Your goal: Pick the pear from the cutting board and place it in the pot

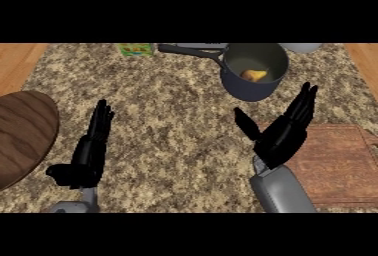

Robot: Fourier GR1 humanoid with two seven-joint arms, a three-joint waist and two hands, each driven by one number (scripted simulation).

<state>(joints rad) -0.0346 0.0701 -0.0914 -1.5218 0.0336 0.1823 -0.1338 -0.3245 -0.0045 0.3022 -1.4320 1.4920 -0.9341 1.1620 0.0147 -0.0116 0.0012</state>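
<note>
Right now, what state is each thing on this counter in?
pear: lying inside the pot.
pot: upright, uncovered, holding the pear.
cutting board: lying flat, no pear showing on it.
left hand: open, fingers straight, holding nothing.
right hand: open, fingers straight, over the board's left edge.

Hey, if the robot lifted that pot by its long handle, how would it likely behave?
The pot looks rigid and metallic, so it is probably heavy for its size. Its handle sticks out to one side, so lifted there it would likely tip bowl-down. The pear lying loose inside could roll.
</note>
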